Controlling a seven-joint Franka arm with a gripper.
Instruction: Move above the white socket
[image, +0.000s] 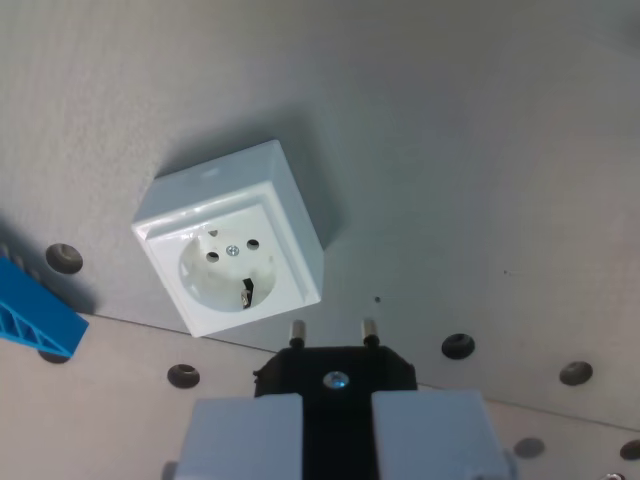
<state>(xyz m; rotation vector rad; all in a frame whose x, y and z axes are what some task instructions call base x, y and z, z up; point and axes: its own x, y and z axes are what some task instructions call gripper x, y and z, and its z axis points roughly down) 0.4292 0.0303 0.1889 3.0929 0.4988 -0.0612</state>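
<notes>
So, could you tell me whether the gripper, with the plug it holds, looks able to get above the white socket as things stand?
Probably yes: the gripper holds the black plug just short of the white socket, with nothing between them.

No readable text anywhere — no labels, brands, numbers.

end effector | fingers closed on black plug

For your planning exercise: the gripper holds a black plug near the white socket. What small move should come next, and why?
Probably shift toward the wrist view's upper left. The black plug in the gripper sits below and right of the white socket, its pins not over the holes.
</notes>
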